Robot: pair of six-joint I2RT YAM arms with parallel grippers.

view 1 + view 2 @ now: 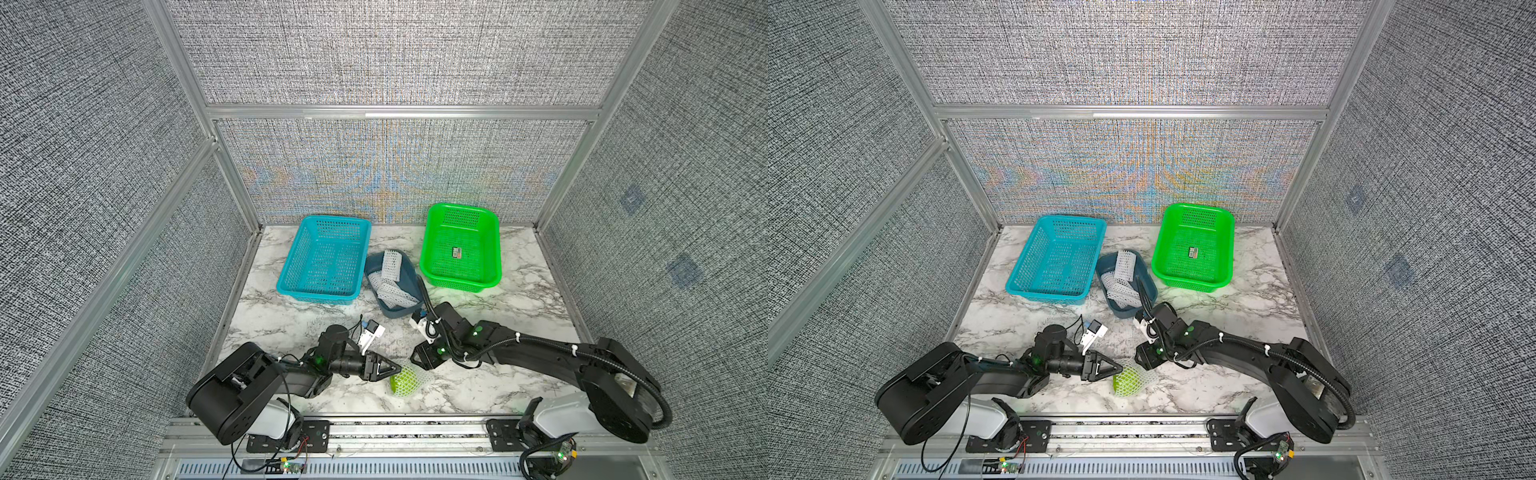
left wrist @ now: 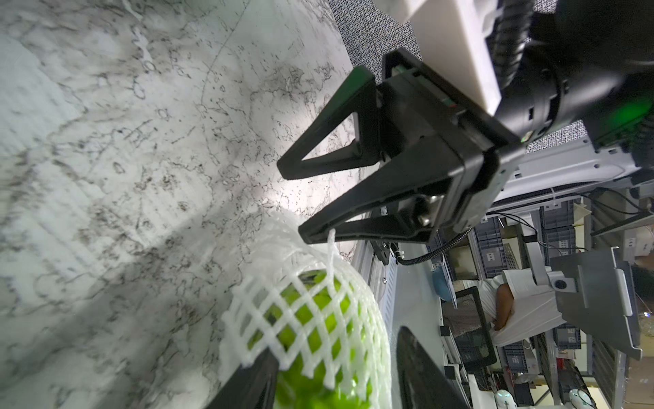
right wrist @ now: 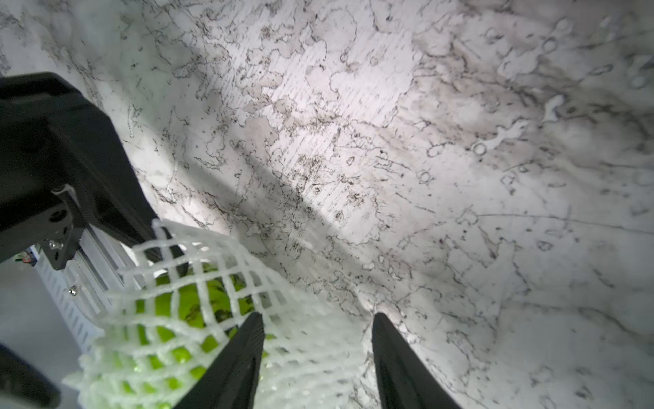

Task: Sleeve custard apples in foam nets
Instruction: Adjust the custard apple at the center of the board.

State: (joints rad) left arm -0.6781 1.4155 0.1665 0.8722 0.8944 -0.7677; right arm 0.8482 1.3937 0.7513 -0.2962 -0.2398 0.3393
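A yellow-green custard apple (image 1: pixel 400 383) (image 1: pixel 1122 384) lies near the table's front edge inside a white foam net (image 1: pixel 416 375) (image 2: pixel 269 311). The net's loose end trails toward my right gripper. My left gripper (image 1: pixel 398 370) (image 2: pixel 336 341) is open, with its fingertips at the edge of the netted fruit (image 2: pixel 311 318). My right gripper (image 1: pixel 413 358) (image 2: pixel 290 200) (image 3: pixel 317 315) is open just past the net's loose end. One of its fingers (image 3: pixel 244 357) lies over the mesh, and a strand of the net touches its fingertip. The fruit (image 3: pixel 191 301) shows green through the holes.
A turquoise basket (image 1: pixel 293 272) stands at the back left. A green basket (image 1: pixel 459 283) with a small label inside stands at the back right. Between them a grey-blue tray (image 1: pixel 395 313) holds spare foam nets (image 1: pixel 390 266). The metal rail (image 1: pixel 415 428) runs along the front.
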